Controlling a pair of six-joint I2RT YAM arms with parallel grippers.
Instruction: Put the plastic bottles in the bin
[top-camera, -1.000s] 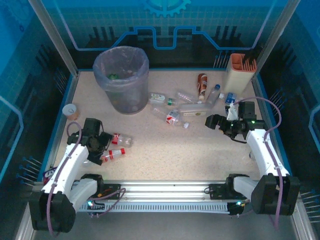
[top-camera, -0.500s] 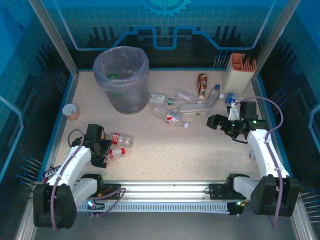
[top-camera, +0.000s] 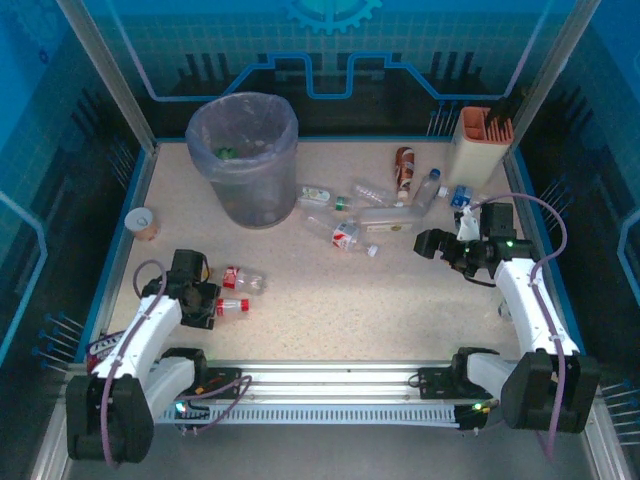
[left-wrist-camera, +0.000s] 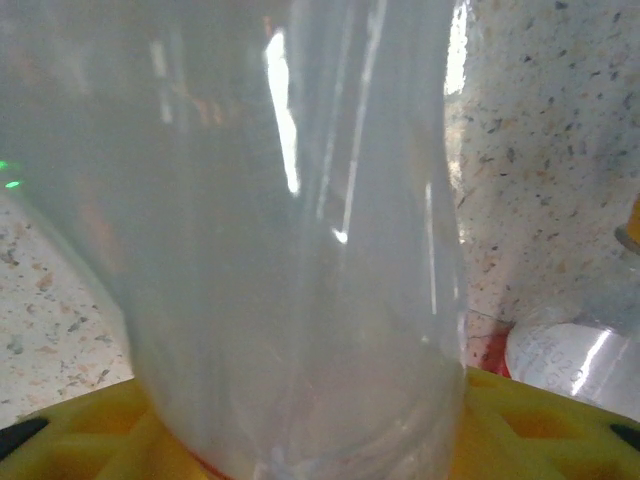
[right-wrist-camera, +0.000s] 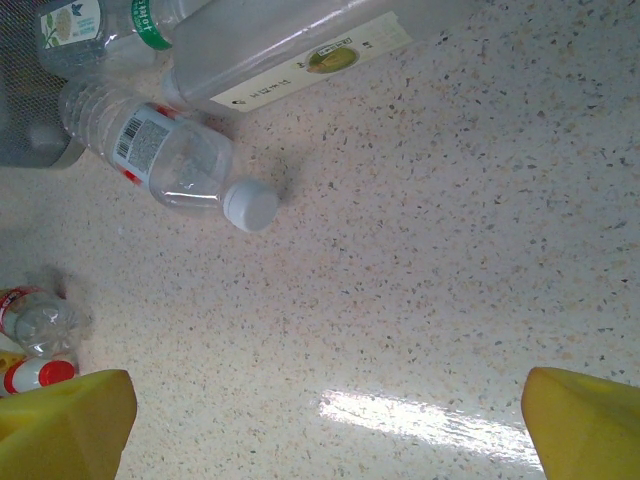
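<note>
The round grey-lavender bin (top-camera: 243, 155) with its bag liner stands at the back left. My left gripper (top-camera: 207, 304) is low at the front left, shut on a clear red-capped bottle (top-camera: 232, 305) lying on the table. That bottle's body (left-wrist-camera: 300, 250) sits between the yellow fingers (left-wrist-camera: 70, 430). A second red-labelled bottle (top-camera: 243, 280) lies just beyond it. Several more bottles (top-camera: 350, 237) are scattered mid-table. My right gripper (top-camera: 432, 243) hovers open to their right, nothing between its fingers (right-wrist-camera: 590, 420). A white-capped bottle (right-wrist-camera: 175, 165) lies ahead of it.
A cream-and-orange holder (top-camera: 480, 140) stands at the back right, with a brown bottle (top-camera: 404, 165) and a blue-capped one (top-camera: 428, 187) beside it. A paper cup (top-camera: 143, 222) sits by the left wall. A red snack packet (top-camera: 100, 350) lies under the left arm.
My left arm has drawn back toward its base and lowered, with the red-capped bottle now lying straight out from its fingers. The right arm has barely moved.
</note>
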